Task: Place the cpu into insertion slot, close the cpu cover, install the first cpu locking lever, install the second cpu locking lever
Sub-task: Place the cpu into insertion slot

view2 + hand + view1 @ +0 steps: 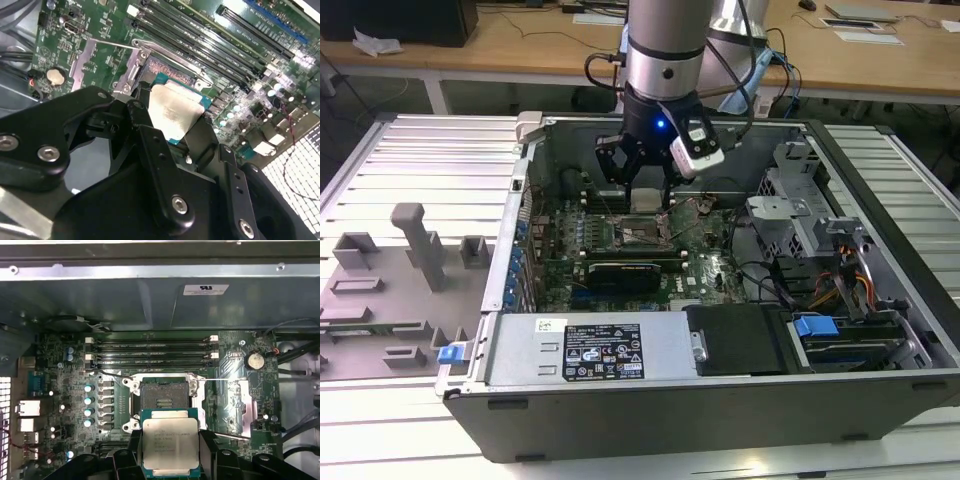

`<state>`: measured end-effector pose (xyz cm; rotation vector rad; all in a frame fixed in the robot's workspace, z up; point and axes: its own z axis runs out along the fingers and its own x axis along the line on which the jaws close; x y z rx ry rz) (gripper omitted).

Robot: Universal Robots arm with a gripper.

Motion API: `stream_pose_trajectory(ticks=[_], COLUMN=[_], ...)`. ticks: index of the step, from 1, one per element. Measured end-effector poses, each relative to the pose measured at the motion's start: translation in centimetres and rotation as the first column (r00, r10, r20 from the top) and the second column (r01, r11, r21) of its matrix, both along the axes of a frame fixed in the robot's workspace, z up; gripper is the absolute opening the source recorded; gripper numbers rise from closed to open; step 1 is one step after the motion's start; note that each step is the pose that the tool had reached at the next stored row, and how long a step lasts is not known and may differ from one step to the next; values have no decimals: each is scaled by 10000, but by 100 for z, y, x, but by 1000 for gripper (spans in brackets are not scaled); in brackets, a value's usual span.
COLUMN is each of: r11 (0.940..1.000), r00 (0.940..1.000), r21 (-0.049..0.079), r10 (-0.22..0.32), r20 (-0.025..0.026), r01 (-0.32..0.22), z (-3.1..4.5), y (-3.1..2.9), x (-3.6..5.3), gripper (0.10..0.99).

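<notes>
The gripper (647,186) hangs over the motherboard (75,390) w/ the cpu (170,442) pinched between its fingers (207,455), one on each side edge. The chip is kept flat & a little above the insertion slot (164,400), probably so it can go straight down. The slot is uncovered, its dark centre bare; the cpu is not yet inside.

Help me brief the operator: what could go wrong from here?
The gripper holds the cpu by its edges above the open insertion slot; lowered skewed, it could damage the socket's contacts. A thin lever lies beside the socket, where a finger might snag.
</notes>
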<state>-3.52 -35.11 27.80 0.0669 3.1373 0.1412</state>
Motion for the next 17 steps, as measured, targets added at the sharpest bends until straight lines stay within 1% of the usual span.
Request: stream_pose_trajectory(ticks=[2, 4, 6, 8, 12, 13, 14, 17], r11=[9995, 9978, 9924, 9870, 9730, 9686, 9640, 9456], r00=[9995, 9978, 9924, 9870, 9730, 9686, 9640, 9456], r21=[0, 0, 0, 0, 0, -1, -1, 0], r10=[-319, -670, -1232, -1608, -2309, -2485, -2660, -3253], r20=[0, 0, -1, 0, 0, 0, -1, -1], r01=[319, 670, 1232, 1608, 2309, 2485, 2660, 3253], z=[-13, -26, -44, -53, -69, -72, -75, -85], y=[0, 0, 0, 0, 0, 0, 0, 0], x=[0, 0, 0, 0, 0, 0, 0, 0], gripper=[541, 541, 541, 541, 541, 541, 541, 541])
